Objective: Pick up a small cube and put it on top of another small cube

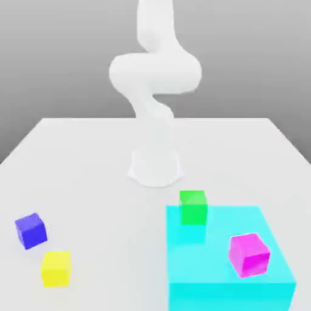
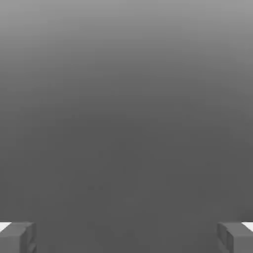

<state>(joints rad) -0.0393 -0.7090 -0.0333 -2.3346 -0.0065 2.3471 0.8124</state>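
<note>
From where I stand, the job looks barely begun: the fingers [image 2: 127, 238] are spread wide with nothing between them, and the next move calls for lowering the arm [image 1: 155, 73] over one small cube. Smooth and flat-coloured, the blue cube [image 1: 31, 231] and yellow cube [image 1: 56, 268] sit near each other on the pale worktop [image 1: 109, 212], while the green cube [image 1: 193, 208] and magenta cube [image 1: 249, 255] rest on a broad cyan block [image 1: 206, 261] (glossy as plastic, to my eye).

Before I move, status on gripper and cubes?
Gripper open, empty. Green and magenta cubes on cyan block; blue, yellow cubes on table.
</note>
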